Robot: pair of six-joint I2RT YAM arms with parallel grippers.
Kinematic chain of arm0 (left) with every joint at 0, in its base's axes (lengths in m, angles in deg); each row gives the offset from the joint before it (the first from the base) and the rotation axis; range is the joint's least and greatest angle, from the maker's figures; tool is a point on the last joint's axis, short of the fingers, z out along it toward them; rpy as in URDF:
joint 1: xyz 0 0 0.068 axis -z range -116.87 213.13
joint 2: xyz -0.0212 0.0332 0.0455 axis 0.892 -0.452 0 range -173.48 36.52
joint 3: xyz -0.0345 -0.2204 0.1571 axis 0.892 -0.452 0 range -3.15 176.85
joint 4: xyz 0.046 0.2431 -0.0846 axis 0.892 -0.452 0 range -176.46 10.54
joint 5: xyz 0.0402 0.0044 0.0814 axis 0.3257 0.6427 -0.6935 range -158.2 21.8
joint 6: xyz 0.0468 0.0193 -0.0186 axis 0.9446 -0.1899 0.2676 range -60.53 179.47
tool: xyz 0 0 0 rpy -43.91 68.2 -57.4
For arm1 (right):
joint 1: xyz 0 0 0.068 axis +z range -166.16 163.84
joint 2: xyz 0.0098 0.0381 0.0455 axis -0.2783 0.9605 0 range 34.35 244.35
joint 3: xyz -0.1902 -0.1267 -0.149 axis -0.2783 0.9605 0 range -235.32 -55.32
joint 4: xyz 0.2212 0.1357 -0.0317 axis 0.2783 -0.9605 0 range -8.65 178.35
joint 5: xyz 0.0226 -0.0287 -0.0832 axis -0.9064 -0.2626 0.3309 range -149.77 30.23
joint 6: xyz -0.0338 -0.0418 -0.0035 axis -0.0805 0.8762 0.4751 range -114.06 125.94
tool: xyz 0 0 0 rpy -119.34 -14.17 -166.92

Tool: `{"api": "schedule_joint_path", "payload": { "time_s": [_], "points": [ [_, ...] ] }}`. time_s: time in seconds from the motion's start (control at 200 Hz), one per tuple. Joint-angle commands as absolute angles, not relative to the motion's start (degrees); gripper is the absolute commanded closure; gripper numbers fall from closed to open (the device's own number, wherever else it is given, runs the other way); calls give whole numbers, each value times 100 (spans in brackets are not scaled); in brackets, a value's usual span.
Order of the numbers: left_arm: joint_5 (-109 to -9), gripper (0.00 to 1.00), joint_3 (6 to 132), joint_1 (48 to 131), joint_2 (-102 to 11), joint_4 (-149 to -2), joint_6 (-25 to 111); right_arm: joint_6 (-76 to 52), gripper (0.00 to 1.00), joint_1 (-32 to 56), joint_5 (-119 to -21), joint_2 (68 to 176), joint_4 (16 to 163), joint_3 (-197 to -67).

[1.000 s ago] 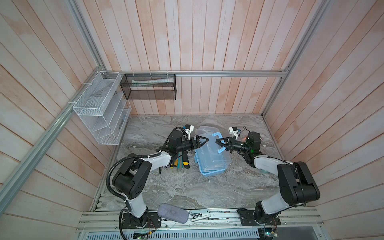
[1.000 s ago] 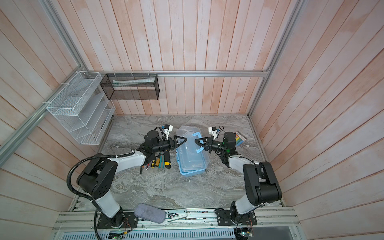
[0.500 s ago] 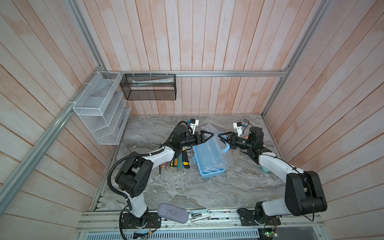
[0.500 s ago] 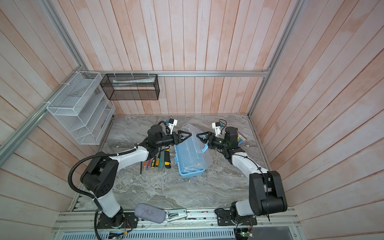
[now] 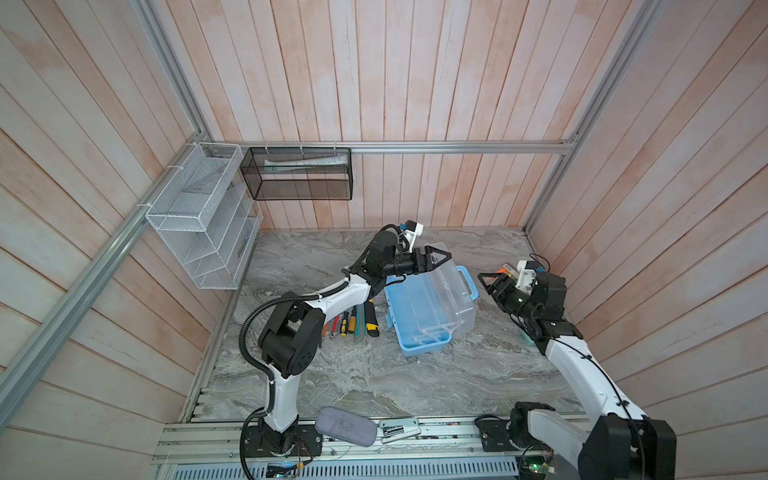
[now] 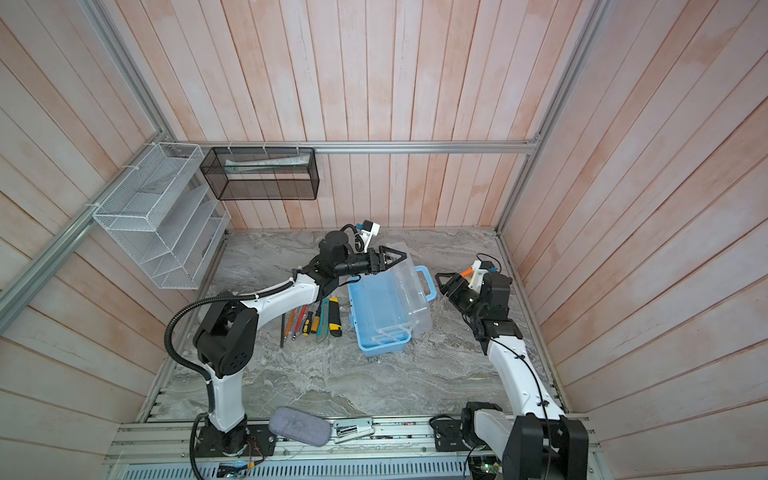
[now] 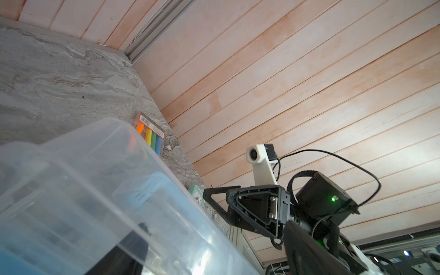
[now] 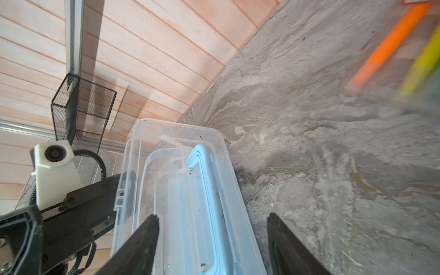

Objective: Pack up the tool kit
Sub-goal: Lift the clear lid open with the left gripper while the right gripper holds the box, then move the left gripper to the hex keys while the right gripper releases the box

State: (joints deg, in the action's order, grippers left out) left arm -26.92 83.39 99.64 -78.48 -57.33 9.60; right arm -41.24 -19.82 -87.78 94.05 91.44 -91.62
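Marble tabletop (image 5: 374, 382): blue box (image 5: 419, 349) sits with lid (image 5: 453, 299) up, tools (image 5: 357, 322) lined up beside it. Left gripper (image 5: 444, 261) spread wide against the lid, right gripper (image 5: 487, 287) apart, empty.

The desk (image 5: 374, 374) was grey with pale marble veining. Near the black right fingers (image 8: 140, 247), the box (image 5: 419, 345) was light blue, its lid (image 5: 449, 291) clear, its handle (image 8: 207, 190) blue. Beside those fingers the markers (image 7: 150, 137) showed orange, yellow, green and blue. Well away from them, the utility knife (image 6: 335, 318) was yellow and black, the pouch (image 5: 345, 426) grey.
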Motion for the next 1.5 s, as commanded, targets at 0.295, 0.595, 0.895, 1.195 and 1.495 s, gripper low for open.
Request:
{"api": "schedule_joint_path", "payload": {
  "time_s": [0.295, 0.595, 0.895, 1.195, 1.495],
  "points": [
    [-2524, 10, 9716, 10319, -8560, -6521, 1320, -4156, 29, -2927, -8669, 8867, 9000, -8851],
    [-3131, 10, 9480, 10253, -7987, -7372, 2157, -3753, 30, -2881, -8810, 8954, 8907, -9109],
    [-5762, 11, 7331, 9775, -6037, -8475, 3043, -2586, 33, -531, -6956, 8982, 8209, -10144],
    [-7911, 17, 5869, 9539, -4727, -9703, 3363, -1929, 37, 1735, -6020, 10144, 8024, -10840],
    [-7848, 29, 4661, 8906, -3971, -9620, 2976, -1937, 38, 2635, -6038, 11065, 7903, -11352]
  ]
}}
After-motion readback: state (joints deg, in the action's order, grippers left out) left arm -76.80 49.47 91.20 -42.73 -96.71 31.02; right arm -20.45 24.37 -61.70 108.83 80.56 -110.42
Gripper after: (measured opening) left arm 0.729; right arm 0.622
